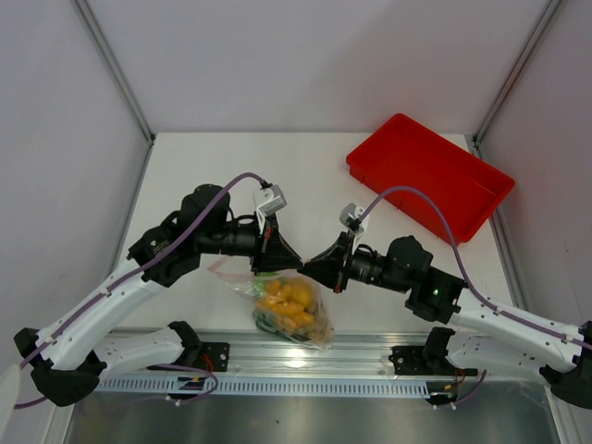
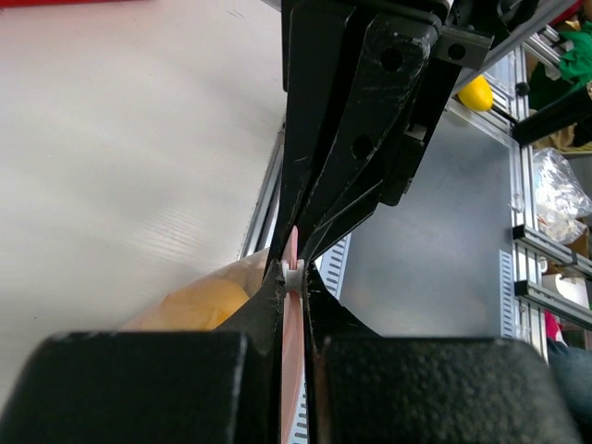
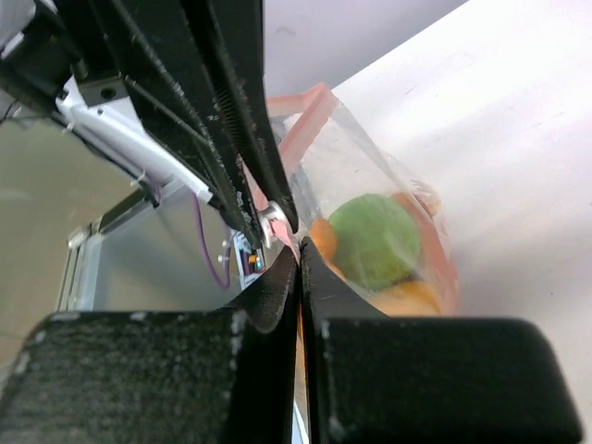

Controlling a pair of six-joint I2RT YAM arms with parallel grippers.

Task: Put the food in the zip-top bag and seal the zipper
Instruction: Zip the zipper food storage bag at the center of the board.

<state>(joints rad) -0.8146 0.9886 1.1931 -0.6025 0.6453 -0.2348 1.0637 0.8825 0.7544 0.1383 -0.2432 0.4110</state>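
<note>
From above, the clear, crinkly zip-top bag (image 1: 310, 324) sits at the near edge of the white table (image 1: 231, 176), with lumpy yellow-orange food (image 1: 287, 301) packed inside. The glossy red tray (image 1: 430, 176) is well apart at the far right. The left gripper (image 1: 280, 254) and the right gripper (image 1: 310, 268) meet tip to tip at the bag's mouth. Left wrist: matte black fingers pinch tight on the thin pinkish-red zipper (image 2: 290, 342). Right wrist: the jaws are pressed together on that same strip, and a smooth green ball (image 3: 375, 239) shows through the film.
</note>
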